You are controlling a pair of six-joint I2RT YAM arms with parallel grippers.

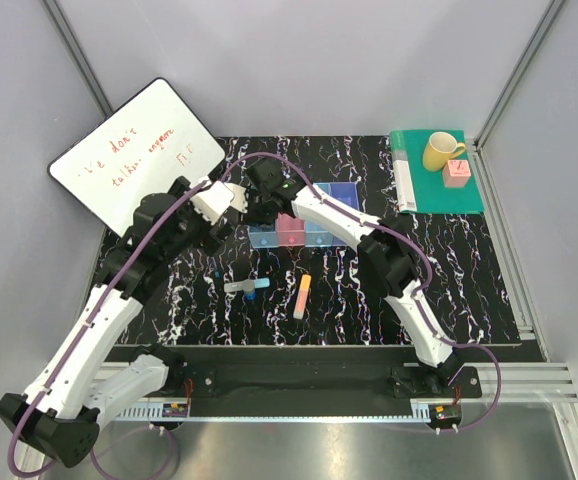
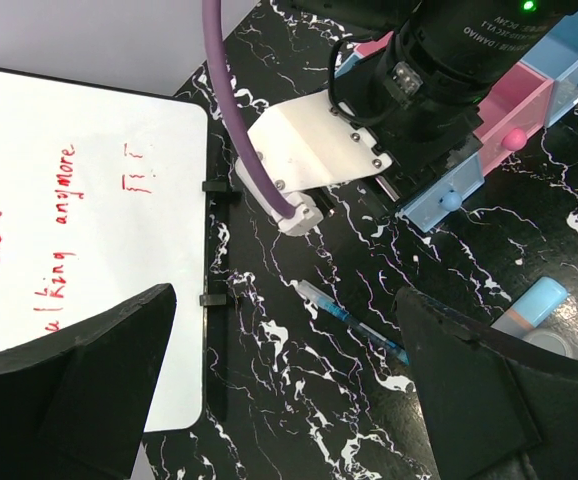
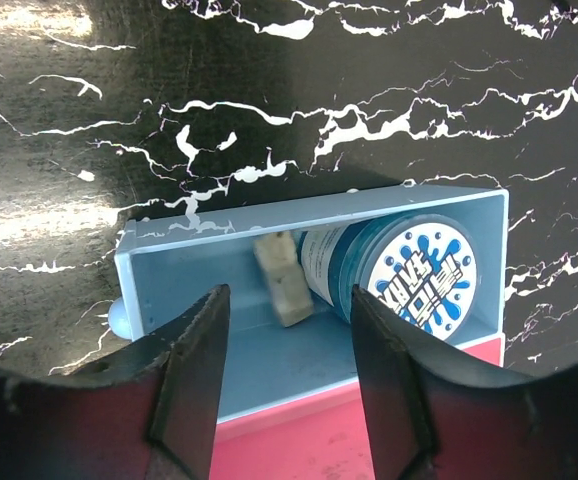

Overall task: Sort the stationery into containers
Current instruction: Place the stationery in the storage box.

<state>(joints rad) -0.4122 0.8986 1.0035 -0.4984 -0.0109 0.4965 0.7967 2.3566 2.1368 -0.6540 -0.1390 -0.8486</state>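
Observation:
The joined bins [image 1: 314,236] lie mid-table. My right gripper [image 3: 289,370] hangs open and empty just above the end light blue bin [image 3: 179,300]. That bin holds a small white eraser [image 3: 284,275] and a blue round bottle [image 3: 409,275] on its side; the pink bin [image 3: 299,450] adjoins it. My left gripper [image 2: 289,400] is open and empty above the table, over a thin blue pen [image 2: 354,320]. The grey marker with a cyan tip [image 1: 247,287] and the orange-yellow bar [image 1: 302,297] lie in front of the bins. The marker also shows in the left wrist view [image 2: 534,305].
A whiteboard [image 1: 134,165] with red writing leans at the back left, close to my left gripper [image 1: 227,228]. A green book [image 1: 437,172] with a yellow mug [image 1: 441,150] and pink cube [image 1: 457,173] sits back right. My right gripper [image 1: 259,212] is close beside my left one.

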